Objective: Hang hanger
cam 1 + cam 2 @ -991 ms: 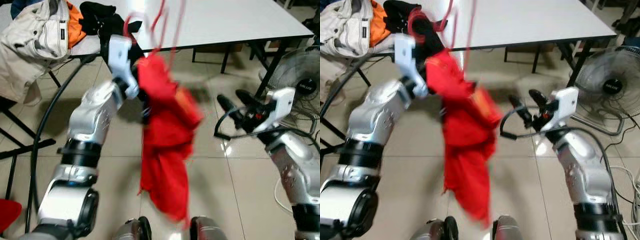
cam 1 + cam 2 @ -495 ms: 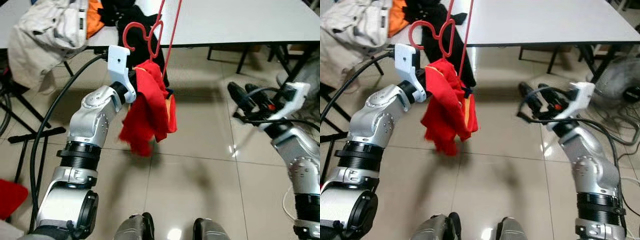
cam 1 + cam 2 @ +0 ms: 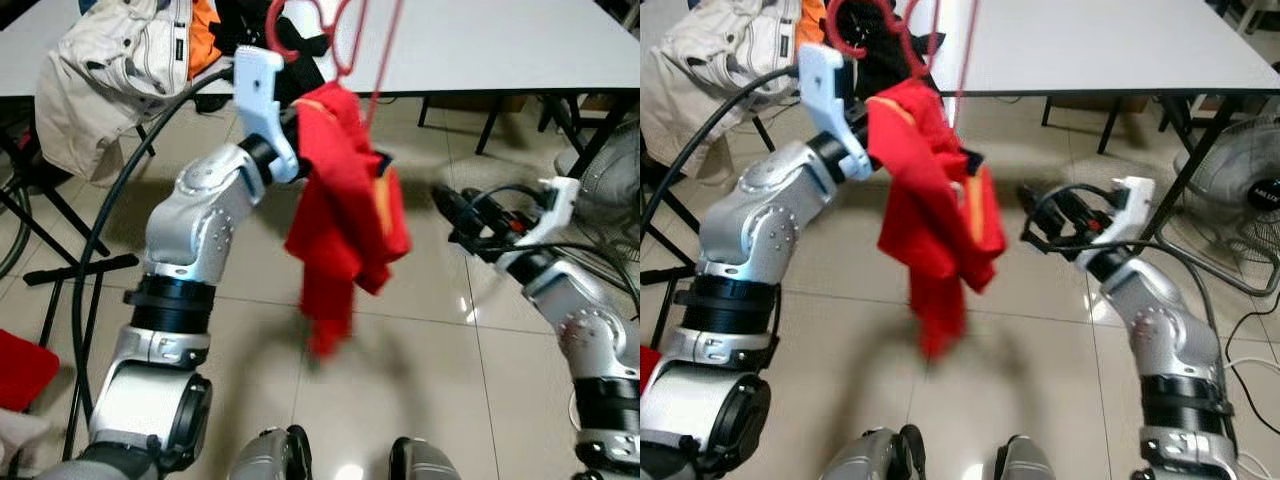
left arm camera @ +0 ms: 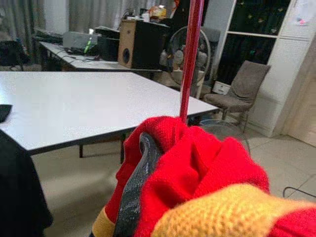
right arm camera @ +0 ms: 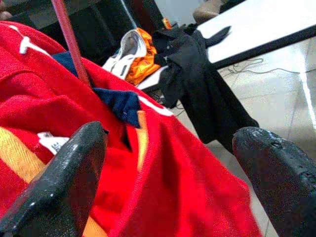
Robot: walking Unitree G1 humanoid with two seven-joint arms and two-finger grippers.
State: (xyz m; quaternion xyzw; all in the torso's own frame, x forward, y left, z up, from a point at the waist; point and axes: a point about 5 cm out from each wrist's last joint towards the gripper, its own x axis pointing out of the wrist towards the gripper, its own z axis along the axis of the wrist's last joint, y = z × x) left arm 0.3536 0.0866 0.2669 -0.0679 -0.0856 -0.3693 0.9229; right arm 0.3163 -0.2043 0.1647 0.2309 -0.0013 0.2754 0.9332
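Change vs half a second ago: we see the left arm lifted higher, the red garment [image 3: 345, 215] swung out toward the right gripper [image 3: 455, 218] and hanging longer; whole view has shifted too, so the camera moved.
Left gripper [image 4: 140, 168]: raised near the white table [image 3: 480, 45] edge, one black finger [image 4: 133, 192] pressed into the red cloth; we can't tell if it is clamped, cloth covers the tips.
Hanger [image 3: 335, 35]: red, hook and shoulder above the garment, top cut off by the frame edge; rest buried in cloth.
Right gripper: fingers spread wide apart, holding nothing, just beside the garment.
Garment: motion-blurred at its lower end; yellow trim and dark blue collar [image 5: 121, 106] visible.
Hard to make out: clothes pile [image 3: 120, 60] on the table's left end, partly cut off; fan [image 3: 1240, 190] at right.
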